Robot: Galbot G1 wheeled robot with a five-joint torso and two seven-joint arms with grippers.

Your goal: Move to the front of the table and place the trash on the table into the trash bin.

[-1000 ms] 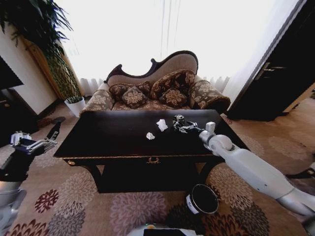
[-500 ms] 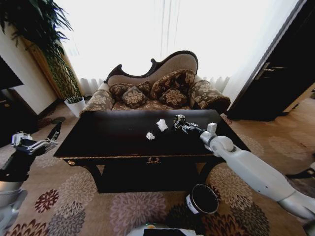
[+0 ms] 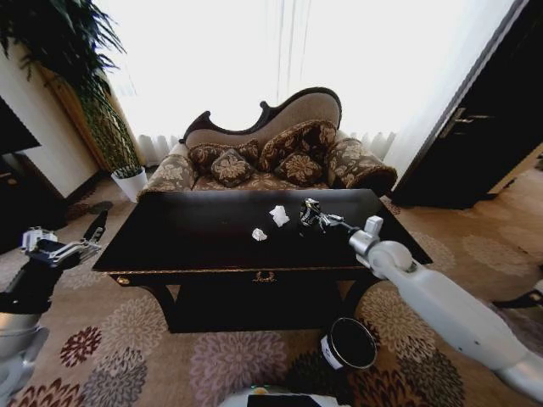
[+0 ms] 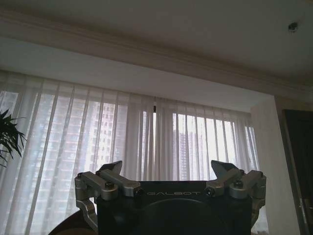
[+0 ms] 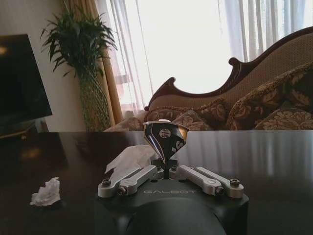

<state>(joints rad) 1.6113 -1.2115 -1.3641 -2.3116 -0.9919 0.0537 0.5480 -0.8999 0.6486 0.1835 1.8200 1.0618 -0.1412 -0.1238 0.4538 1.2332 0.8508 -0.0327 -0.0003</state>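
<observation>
My right gripper (image 3: 311, 213) reaches over the far right part of the glossy dark table (image 3: 195, 242) and is shut on the trash: a dark crushed can (image 3: 307, 206) with a silver top. In the right wrist view the can (image 5: 165, 138) stands upright, pinched between the gripper (image 5: 166, 167) fingers. Two crumpled white paper wads (image 3: 279, 215) (image 3: 259, 234) lie on the table just left of the can; the wrist view shows them as a larger wad (image 5: 131, 157) and a smaller wad (image 5: 46, 192). The trash bin (image 3: 349, 343) stands on the carpet below the table's front right. My left gripper (image 3: 56, 249) (image 4: 166, 169) hangs open off the table's left end.
A patterned sofa (image 3: 271, 157) stands right behind the table. A white plant pot (image 3: 130, 181) with a tall plant sits at the back left. A dark cabinet (image 3: 21, 199) is at the left, a dark door (image 3: 475, 127) at the right. Flowered carpet surrounds the table.
My right arm has drawn back slightly to the right, its gripper now shut on the can. The left arm and both paper wads have stayed put.
</observation>
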